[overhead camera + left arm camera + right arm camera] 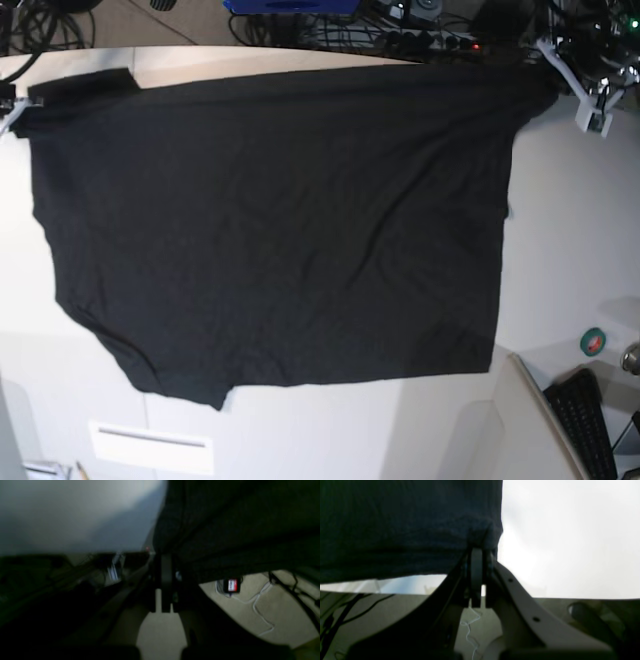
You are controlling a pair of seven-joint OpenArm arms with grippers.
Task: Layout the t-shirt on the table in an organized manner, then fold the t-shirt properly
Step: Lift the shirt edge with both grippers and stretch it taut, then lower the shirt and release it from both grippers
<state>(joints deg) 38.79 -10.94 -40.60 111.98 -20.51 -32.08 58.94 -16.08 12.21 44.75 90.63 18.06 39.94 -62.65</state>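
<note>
The black t-shirt (pixel 270 230) lies spread wide on the white table (pixel 580 230), plain side up, with no print showing. My left gripper (pixel 550 62) is at the far right corner of the cloth and is shut on the shirt's edge; in the left wrist view the gripper (pixel 165 560) pinches dark cloth (pixel 237 525) at the table's (pixel 62 517) far edge. My right gripper (pixel 17 107) is at the far left corner; in the right wrist view the gripper (pixel 480 550) is shut on the cloth (pixel 407 525) over the table (pixel 570 542).
Cables and power strips (pixel 400 25) lie beyond the far edge. A small angled white panel (pixel 470 430), a black keyboard (pixel 590 425) and a green tape roll (pixel 594 342) sit at the near right. A white label strip (pixel 150 445) is at the front.
</note>
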